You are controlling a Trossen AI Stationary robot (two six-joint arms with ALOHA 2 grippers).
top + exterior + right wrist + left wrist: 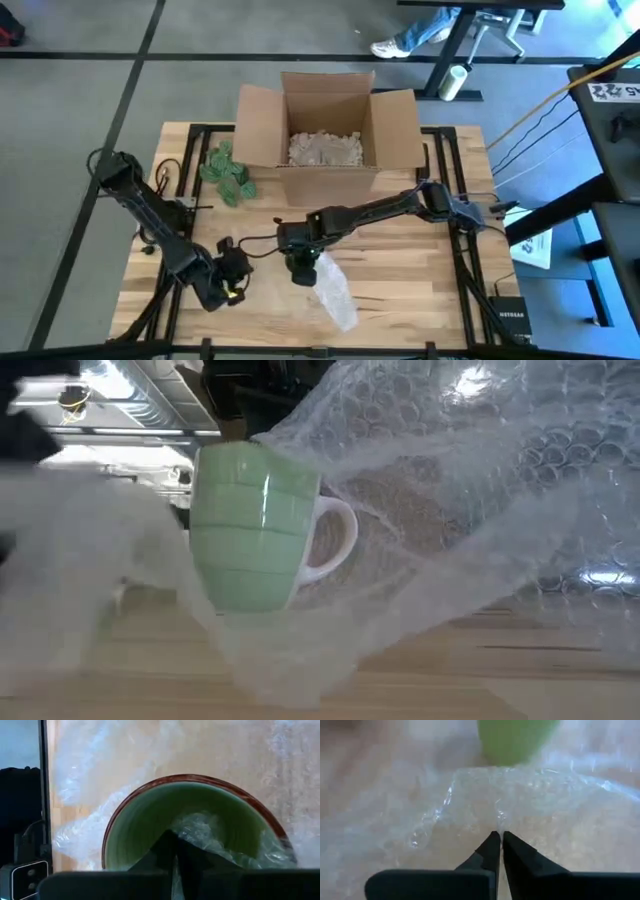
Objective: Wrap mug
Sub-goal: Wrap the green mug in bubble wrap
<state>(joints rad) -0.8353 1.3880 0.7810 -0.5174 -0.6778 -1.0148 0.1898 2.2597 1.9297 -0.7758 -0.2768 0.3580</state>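
A light green mug [250, 525] with a white handle [335, 540] stands upright on a sheet of clear bubble wrap [470, 510]. One side of the wrap rises over the mug's rim. In the high view my right gripper [300, 265] hides the mug. It hangs shut over the mug's mouth [150, 815], fingertips inside with wrap. My left gripper [232, 278] sits low at the mug's left, shut on the wrap's edge, with the mug [515, 740] just beyond it. My left gripper pinches the bubble wrap at a creased edge [498, 822] between its two fingertips, coming in level from the table's left. The wrap there is lifted off the table, running toward the mug's foot. My right gripper reaches down from above into the mug's mouth. Its shut fingers [167, 850] have a bunch of bubble wrap [205, 827] around them inside the mug. The wrap hangs over the rim and slopes down to the table.
An open cardboard box [325, 130] with packing filler stands at the table's far middle. A green crumpled thing [228, 172] lies left of it. The rest of the wrap [338, 297] trails toward the near edge. Bare wood lies to the near right.
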